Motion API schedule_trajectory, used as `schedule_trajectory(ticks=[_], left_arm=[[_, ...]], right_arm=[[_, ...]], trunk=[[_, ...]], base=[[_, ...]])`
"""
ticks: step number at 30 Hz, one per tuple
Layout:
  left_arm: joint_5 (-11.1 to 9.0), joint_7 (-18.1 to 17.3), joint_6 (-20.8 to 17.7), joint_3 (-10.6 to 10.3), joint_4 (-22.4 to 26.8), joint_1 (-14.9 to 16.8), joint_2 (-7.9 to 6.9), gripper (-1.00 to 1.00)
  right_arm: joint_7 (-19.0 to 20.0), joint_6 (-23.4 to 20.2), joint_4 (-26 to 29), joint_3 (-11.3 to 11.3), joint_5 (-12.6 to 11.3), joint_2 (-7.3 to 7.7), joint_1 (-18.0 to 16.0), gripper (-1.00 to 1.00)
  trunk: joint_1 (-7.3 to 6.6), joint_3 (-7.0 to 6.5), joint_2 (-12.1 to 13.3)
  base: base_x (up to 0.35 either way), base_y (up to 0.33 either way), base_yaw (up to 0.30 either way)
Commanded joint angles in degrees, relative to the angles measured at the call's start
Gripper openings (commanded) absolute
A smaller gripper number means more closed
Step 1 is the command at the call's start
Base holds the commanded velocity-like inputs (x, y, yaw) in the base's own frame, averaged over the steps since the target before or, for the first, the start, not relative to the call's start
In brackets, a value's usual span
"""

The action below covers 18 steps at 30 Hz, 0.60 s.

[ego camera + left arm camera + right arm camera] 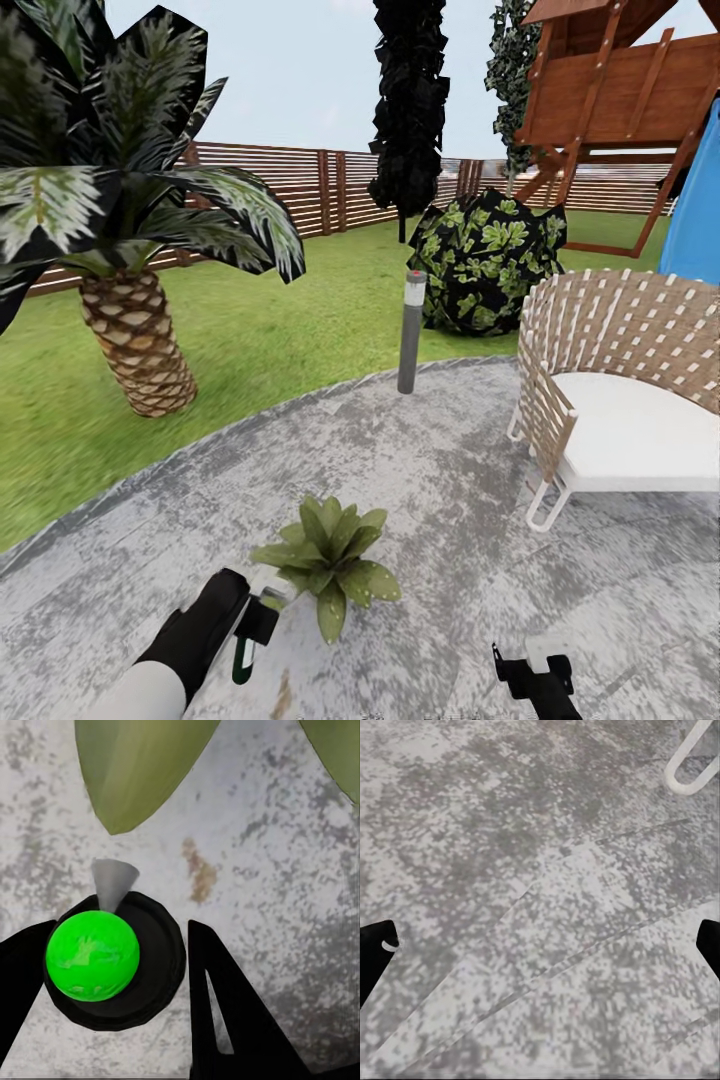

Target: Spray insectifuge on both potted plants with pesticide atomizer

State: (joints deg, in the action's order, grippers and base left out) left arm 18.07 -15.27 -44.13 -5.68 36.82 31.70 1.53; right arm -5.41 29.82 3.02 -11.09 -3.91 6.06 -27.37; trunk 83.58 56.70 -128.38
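Observation:
One potted plant (330, 562), a low rosette of speckled green leaves, sits on the grey paved patio (440, 470) just ahead of me. My left gripper (256, 622) hangs right beside its near-left leaves, shut on the pesticide atomizer (243, 655). In the left wrist view the atomizer (94, 956) shows a bright green top in a black ring between the dark fingers (217, 1012). Its grey nozzle aims toward a broad leaf (135, 772) close above. My right gripper (530, 672) is low at the right, open over bare paving (540, 907). The second potted plant is out of view.
A woven chair (620, 400) with a white cushion stands at the right, its white leg (690, 761) near my right gripper. A grey bollard lamp (411, 330) marks the patio's far edge. A palm (140, 340), a dark bush (485, 260), the slat fence (300, 185) and a wooden play frame (620, 100) lie beyond.

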Motion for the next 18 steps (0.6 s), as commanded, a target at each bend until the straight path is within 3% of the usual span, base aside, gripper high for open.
schedule_trajectory(ticks=[1, 5, 11, 14, 18], left_arm=[[0.59, -0.46, -0.01, -0.03, 0.19, -0.03, -0.02, -1.00], [0.49, -0.46, 0.09, -0.09, 0.47, -0.05, 0.01, -1.00], [0.49, -0.45, 0.04, -0.05, 0.62, -0.05, 0.19, -1.00], [0.55, -0.39, 0.01, -0.03, 0.62, -0.07, 0.39, -1.00], [0.69, -0.29, -0.18, -0.14, 0.15, -0.13, 0.41, -1.00]], right_arm=[[-0.18, 0.15, -0.03, -0.51, -0.40, 0.01, -0.04, 1.00], [-0.13, 0.15, -0.03, -0.51, -0.40, -0.04, -0.04, 1.00], [-0.13, 0.15, -0.03, -0.51, -0.40, -0.08, -0.05, 1.00], [-0.13, 0.15, -0.03, -0.51, -0.40, -0.08, -0.05, 1.00], [-0.13, 0.15, -0.03, -0.51, -0.40, -0.08, -0.03, 1.00]], trunk=[[-0.03, 0.05, -0.02], [-0.03, 0.05, -0.02], [-0.03, 0.05, -0.02], [-0.03, 0.05, -0.02], [-0.03, 0.05, -0.02]], base=[[-0.236, 0.144, 0.000], [-0.271, 0.179, -0.042], [-0.249, 0.230, -0.243], [-0.077, 0.270, -0.262], [-0.009, 0.062, -0.263]])
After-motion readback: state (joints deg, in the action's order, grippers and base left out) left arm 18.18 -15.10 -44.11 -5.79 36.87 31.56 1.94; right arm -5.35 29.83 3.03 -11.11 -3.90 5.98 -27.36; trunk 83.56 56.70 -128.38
